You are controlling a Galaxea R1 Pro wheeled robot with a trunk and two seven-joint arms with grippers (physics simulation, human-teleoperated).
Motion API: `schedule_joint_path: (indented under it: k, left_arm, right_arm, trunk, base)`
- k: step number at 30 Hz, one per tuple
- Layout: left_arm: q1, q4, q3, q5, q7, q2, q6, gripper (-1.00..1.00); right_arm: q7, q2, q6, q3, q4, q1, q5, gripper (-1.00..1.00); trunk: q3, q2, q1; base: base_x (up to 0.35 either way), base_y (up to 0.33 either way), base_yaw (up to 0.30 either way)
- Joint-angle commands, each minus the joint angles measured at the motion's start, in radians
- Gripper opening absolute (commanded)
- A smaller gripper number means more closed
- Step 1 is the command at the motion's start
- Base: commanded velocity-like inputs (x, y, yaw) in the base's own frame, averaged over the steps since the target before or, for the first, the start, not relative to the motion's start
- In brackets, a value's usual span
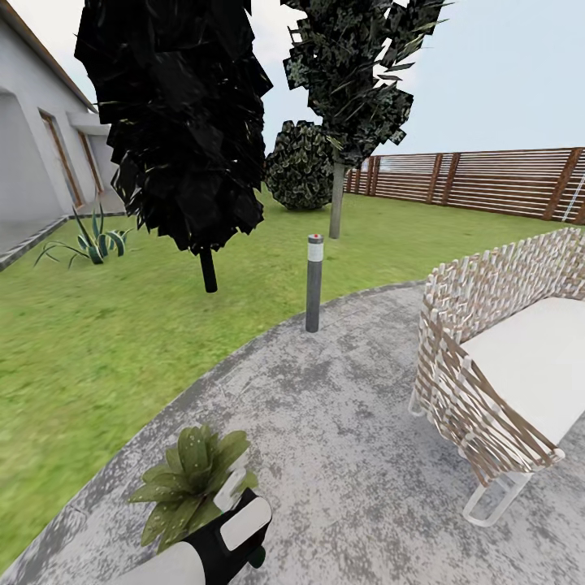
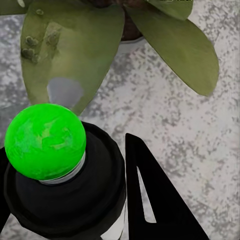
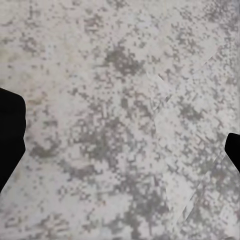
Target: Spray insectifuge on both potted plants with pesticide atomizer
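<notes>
One potted plant [image 1: 191, 481], a low rosette of broad speckled green leaves, stands on the grey paving at the bottom left of the head view. My left gripper [image 1: 237, 510] hovers right beside it, shut on the pesticide atomizer [image 1: 232, 486]. In the left wrist view, the atomizer [image 2: 65, 192] appears as a dark round body topped by a bright green ball, held between black fingers [image 2: 150, 200] and facing the plant's leaves [image 2: 70, 55]. My right gripper [image 3: 120, 142] hangs open over bare paving, empty. The second potted plant is out of view.
A grey bollard lamp [image 1: 314, 283] stands at the patio edge ahead. A woven wicker seat [image 1: 504, 357] occupies the right side. On the lawn are a dark tree [image 1: 183, 122], a striped agave [image 1: 93, 240] and, farther back, a slatted fence [image 1: 487, 183].
</notes>
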Motion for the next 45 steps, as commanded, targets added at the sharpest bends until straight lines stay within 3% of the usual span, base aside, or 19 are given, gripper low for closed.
schedule_joint_path:
  k: [1,10,12,16,26,35,39,45]
  left_arm:
    - [0.0,0.0,0.0,0.0,0.0,0.001,0.0,-1.0]
    - [0.0,0.0,0.001,0.002,0.011,0.002,-0.005,-1.0]
    - [0.0,0.007,0.003,0.019,0.028,0.002,0.004,-1.0]
    - [0.0,0.015,0.003,0.058,0.069,0.002,0.1,-1.0]
    - [0.0,0.014,0.002,0.058,0.077,0.001,0.152,-1.0]
    - [-0.009,0.015,0.002,0.06,0.082,0.001,0.283,-1.0]
    - [-0.011,0.015,0.003,0.06,0.082,0.001,0.283,-1.0]
    - [-0.011,0.012,0.003,0.055,0.08,0.0,0.223,-1.0]
  right_arm:
    - [0.0,0.0,0.0,0.0,0.0,0.0,0.0,1.0]
    - [0.0,0.0,0.001,0.001,0.003,0.0,0.0,1.0]
    - [0.0,0.0,0.001,0.002,0.003,0.0,0.0,1.0]
    - [0.001,0.0,0.0,0.002,0.002,0.0,0.002,1.0]
    - [0.002,0.0,-0.005,0.002,0.0,0.0,0.003,1.0]
    - [0.004,0.0,-0.038,0.001,0.001,0.0,0.0,1.0]
    - [0.005,0.0,-0.042,0.001,0.002,0.0,0.0,1.0]
    - [0.005,0.0,-0.041,0.002,0.003,0.0,0.0,1.0]
  trunk:
    - [0.0,0.0,0.0]
    - [0.0,0.0,0.0]
    - [0.0,0.0,0.0]
    - [0.0,0.0,0.0]
    - [0.0,0.0,0.0]
    - [0.0,0.0,0.0]
    - [0.0,0.0,0.0]
    - [0.0,0.0,0.0]
  base:
    - [0.0,0.0,0.0]
    - [0.0,0.0,0.0]
    - [0.0,0.0,0.0]
    - [0.0,0.0,0.0]
    - [0.0,0.0,0.0]
    - [0.0,0.0,0.0]
    - [0.0,0.0,0.0]
    - [0.012,-0.031,0.0]
